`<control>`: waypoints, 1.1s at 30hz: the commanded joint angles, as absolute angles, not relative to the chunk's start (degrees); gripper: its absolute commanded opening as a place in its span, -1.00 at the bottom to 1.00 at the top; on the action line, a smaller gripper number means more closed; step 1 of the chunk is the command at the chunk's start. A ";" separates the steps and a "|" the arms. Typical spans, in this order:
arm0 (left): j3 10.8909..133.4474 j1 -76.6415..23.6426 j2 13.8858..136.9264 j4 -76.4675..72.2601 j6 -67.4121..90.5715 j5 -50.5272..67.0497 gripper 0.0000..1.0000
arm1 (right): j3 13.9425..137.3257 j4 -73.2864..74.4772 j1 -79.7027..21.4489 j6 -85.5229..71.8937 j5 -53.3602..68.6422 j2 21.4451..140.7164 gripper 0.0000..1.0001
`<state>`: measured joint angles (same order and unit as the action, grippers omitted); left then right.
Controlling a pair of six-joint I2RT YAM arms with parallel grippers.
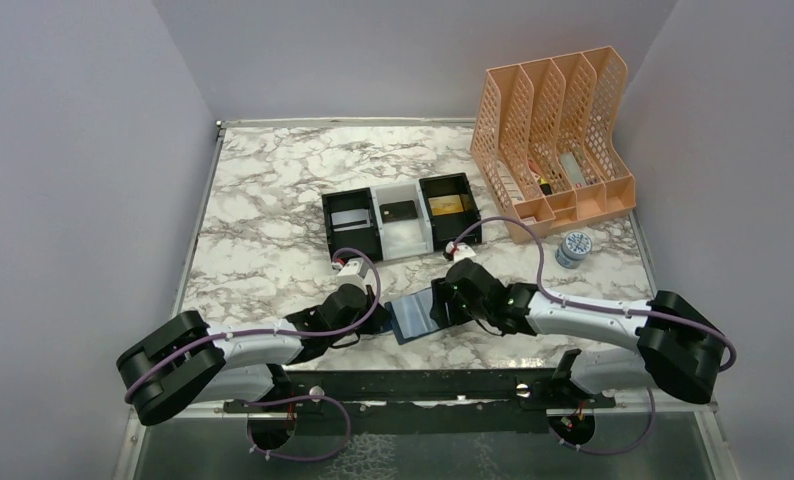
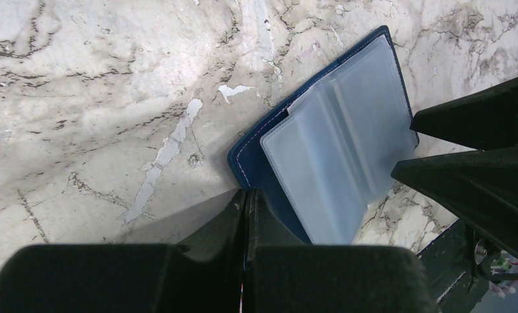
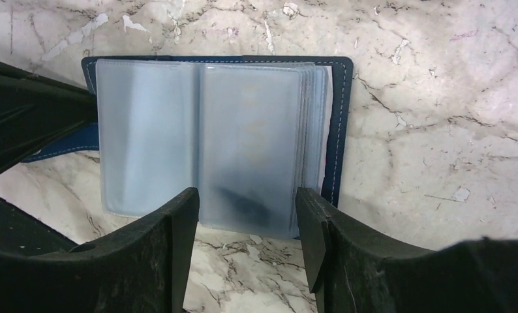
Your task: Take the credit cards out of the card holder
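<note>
The navy card holder (image 1: 413, 318) lies open on the marble table, its pale blue-grey pockets (image 3: 198, 137) facing up. No card shows in them. A silver-grey card (image 1: 350, 219), a dark card (image 1: 397, 211) and a gold card (image 1: 447, 205) each lie in a compartment of the black-and-white tray (image 1: 377, 243). My left gripper (image 2: 246, 195) is shut at the holder's left edge, where its navy tab (image 3: 67, 147) runs into the fingers. My right gripper (image 3: 246, 208) is open, one finger on each side of the near edge of the right-hand pocket stack.
A tall peach file rack (image 1: 558, 140) stands at the back right. A small round blue-and-white tin (image 1: 573, 250) sits in front of it. Grey walls close in the table on three sides. The arms' black mounting rail (image 1: 423, 385) runs along the near edge.
</note>
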<state>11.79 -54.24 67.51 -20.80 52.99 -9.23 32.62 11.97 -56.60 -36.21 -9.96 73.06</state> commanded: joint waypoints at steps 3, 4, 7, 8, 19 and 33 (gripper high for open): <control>11.42 -54.60 67.85 -14.39 51.07 -7.65 -1.00 | 31.68 7.54 -55.11 -36.32 -5.07 74.60 0.10; 11.43 -54.58 67.85 -14.35 51.03 -7.57 -1.00 | 31.38 7.25 -55.10 -36.52 -4.50 74.69 0.06; 11.51 -54.58 68.00 -14.36 50.98 -7.56 -1.00 | 29.85 5.60 -55.01 -37.06 -3.58 74.90 0.03; 11.59 -54.65 68.14 -14.37 50.90 -7.49 -1.00 | 29.68 5.42 -54.92 -37.20 -3.33 75.04 0.01; 12.30 -54.58 69.86 -14.63 50.63 -7.08 -1.00 | 25.58 -6.78 -51.90 -39.37 10.36 74.67 0.01; 12.00 -54.64 70.22 -14.90 50.63 -7.29 -1.00 | 21.26 -20.87 -50.54 -47.47 21.04 70.86 -0.01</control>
<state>12.64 -53.82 68.20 -20.29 51.40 -10.26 21.50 -13.47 -49.30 -42.96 11.57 73.03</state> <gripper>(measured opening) 0.028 0.499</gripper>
